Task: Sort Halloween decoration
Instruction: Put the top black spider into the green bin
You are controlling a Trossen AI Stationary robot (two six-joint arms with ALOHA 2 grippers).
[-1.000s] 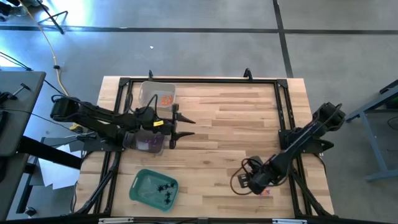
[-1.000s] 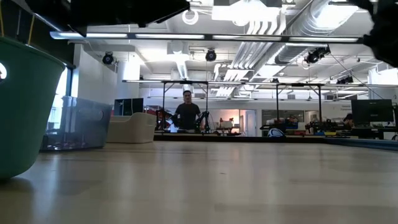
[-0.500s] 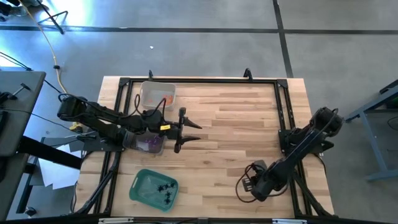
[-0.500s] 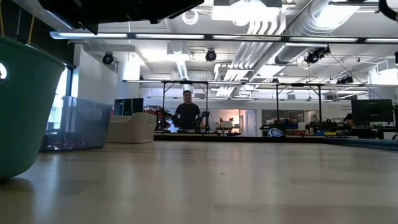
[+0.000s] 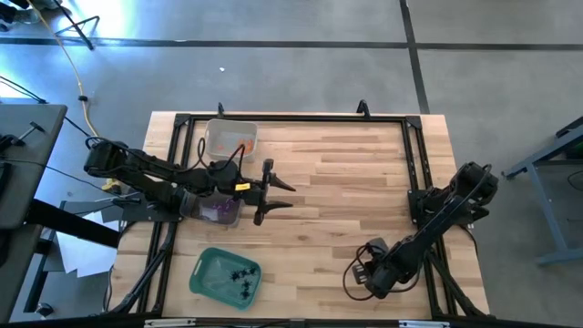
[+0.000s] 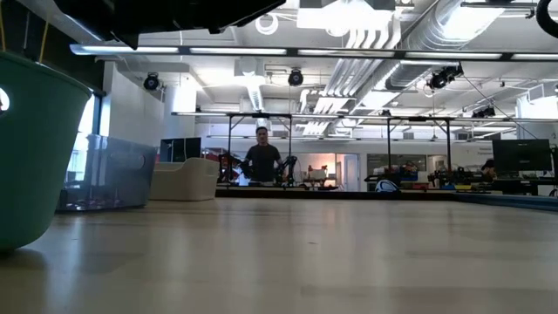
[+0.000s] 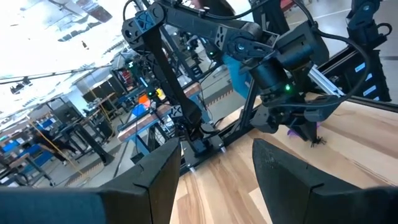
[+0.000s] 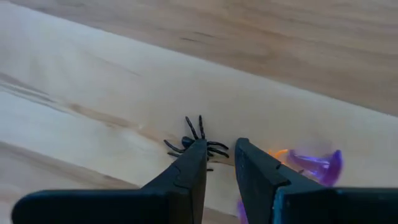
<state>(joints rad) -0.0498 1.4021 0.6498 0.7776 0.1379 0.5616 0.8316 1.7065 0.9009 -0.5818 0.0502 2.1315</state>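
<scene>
My right gripper (image 5: 366, 273) hangs over the table's near right part, pointing down, its fingers a narrow gap apart (image 8: 221, 155) with a black spider's legs showing between them. A black spider trinket (image 8: 198, 138) lies on the wood at one fingertip. A purple trinket (image 8: 318, 164) and an orange bit (image 8: 277, 153) lie on the other side. My left gripper (image 5: 278, 194) stands open and level above the table's middle left, holding nothing; its wrist view shows the right gripper (image 7: 303, 118) above those trinkets. My right gripper comes from above with one fingertip (image 8: 194, 157) at the spider's body; the finger covers that spot, and I cannot tell whether it touches. The spider lies flat on the table.
A clear tray with orange pieces (image 5: 230, 139) stands at the far left, a clear tray with purple pieces (image 5: 219, 210) under my left arm, and a green tray with black spiders (image 5: 226, 276) at the near left. The low view shows a person (image 6: 262, 157) in the room beyond.
My right gripper has sunk toward the table and gone a little toward the near edge. My left gripper has slid a short way toward the table's right, then kept still.
</scene>
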